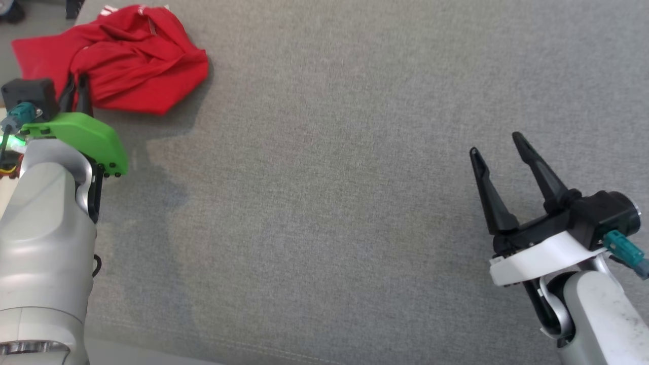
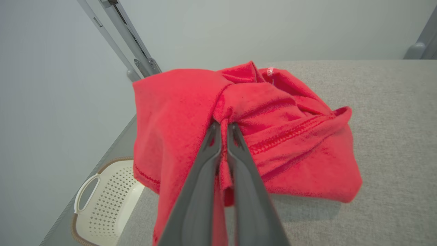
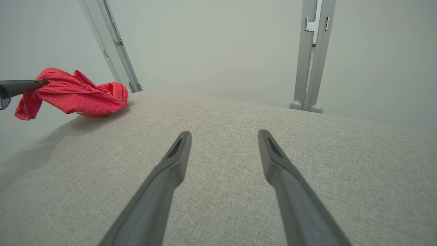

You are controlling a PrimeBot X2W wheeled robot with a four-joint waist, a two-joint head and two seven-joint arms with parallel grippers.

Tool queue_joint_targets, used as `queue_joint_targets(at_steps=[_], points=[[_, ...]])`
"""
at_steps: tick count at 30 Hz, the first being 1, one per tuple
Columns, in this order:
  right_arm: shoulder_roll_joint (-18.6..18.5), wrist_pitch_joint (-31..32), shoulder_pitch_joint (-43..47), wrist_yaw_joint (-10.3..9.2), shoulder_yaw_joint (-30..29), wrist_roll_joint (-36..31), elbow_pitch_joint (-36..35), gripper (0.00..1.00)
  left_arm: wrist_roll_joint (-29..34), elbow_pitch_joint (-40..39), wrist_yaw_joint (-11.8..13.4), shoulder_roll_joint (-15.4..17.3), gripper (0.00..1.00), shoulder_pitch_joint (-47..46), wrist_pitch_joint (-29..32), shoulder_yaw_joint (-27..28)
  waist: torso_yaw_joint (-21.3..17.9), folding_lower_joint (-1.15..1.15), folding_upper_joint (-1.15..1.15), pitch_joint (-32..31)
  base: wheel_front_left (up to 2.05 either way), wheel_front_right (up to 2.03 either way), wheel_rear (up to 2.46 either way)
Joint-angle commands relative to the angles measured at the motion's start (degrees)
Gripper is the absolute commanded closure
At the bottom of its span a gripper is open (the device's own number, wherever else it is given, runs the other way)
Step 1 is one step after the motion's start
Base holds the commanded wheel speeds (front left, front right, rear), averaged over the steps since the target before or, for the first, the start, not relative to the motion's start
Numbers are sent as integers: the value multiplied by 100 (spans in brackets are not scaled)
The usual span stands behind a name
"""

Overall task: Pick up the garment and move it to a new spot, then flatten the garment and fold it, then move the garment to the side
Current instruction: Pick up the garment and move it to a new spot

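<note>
A crumpled red garment (image 1: 127,61) lies at the far left corner of the grey fabric surface (image 1: 329,177), part of it hanging over the left edge. My left gripper (image 1: 78,83) is shut on a pinched fold of the garment (image 2: 273,136); in the left wrist view its fingertips (image 2: 223,126) meet in the cloth. The right wrist view shows the garment (image 3: 78,94) lifted at its left end by the left fingers (image 3: 24,85). My right gripper (image 1: 497,144) hovers open at the right, nothing between its fingers (image 3: 177,153), well apart from the garment.
A white perforated basket (image 2: 106,205) sits on the floor below the surface's left edge. Grey metal frame posts (image 3: 310,54) stand behind the far edge. The surface's wide middle lies between the two arms.
</note>
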Motion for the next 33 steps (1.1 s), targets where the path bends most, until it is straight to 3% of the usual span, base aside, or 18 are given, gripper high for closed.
queue_joint_targets(at_steps=[1,12,19,23,25,30,33], points=[[86,-76,34,-4,34,19,105,0,26,-138,-49,18,100,32,-61,-49,-114,0,0,-554,0,0,0],[666,-334,131,-4,141,-48,751,0,-53,-1470,-266,-680,100,596,-109,-640,-535,0,0,-1316,0,0,0],[847,-411,42,-4,171,-40,982,0,-271,-2174,-278,-1050,100,959,-44,-1201,-1143,0,0,-1496,0,0,0],[909,-436,-15,-4,175,-15,1054,0,-675,-2475,-147,-1091,100,1080,35,-1570,-1562,0,0,-1480,0,0,0],[922,-444,-57,-4,184,-8,1078,0,-1010,-2688,38,-1097,100,1058,49,-1892,-1783,0,0,-1449,0,0,0],[939,-441,-157,-4,177,29,1114,0,-1381,-2978,989,-1093,100,833,-20,-2885,-2312,0,0,-1340,0,0,0],[984,-444,-203,-4,173,68,1094,0,-1724,-2953,1407,-1091,100,857,-32,-3722,-2672,0,0,-1286,0,0,0]])
